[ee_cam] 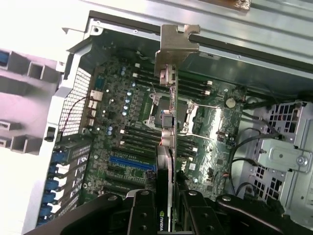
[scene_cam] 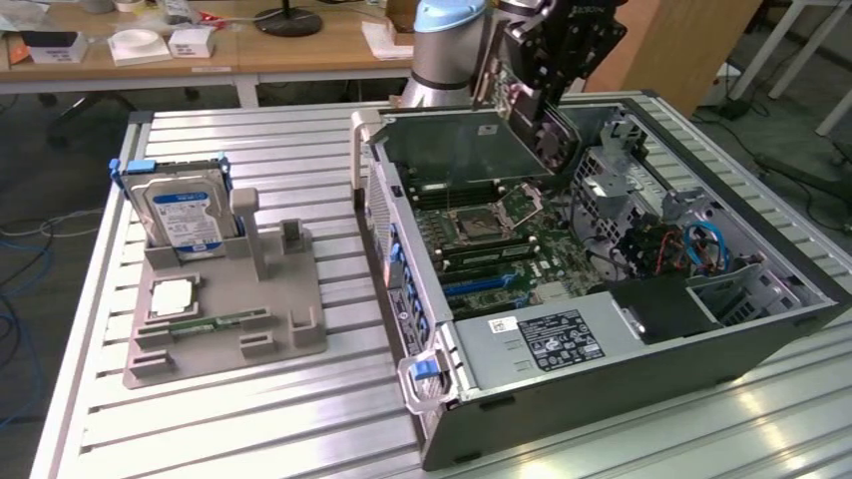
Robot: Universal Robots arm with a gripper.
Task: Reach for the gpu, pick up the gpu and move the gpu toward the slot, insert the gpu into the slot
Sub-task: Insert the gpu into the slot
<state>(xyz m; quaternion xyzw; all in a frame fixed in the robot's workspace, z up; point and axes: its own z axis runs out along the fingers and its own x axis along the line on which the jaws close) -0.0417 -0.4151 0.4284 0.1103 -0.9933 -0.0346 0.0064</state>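
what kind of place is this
Probably a robotics lab or workshop: a silver-blue robot arm over an open grey metal computer case on a ribbed aluminium table, with cluttered wooden desks behind.

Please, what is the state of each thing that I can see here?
gpu: held over the motherboard, not in a slot.
gripper: shut on the gpu.
computer case: open, its inside uncovered.
hard drive: upright in the grey holder.
memory stick: on its long edge in the grey holder.
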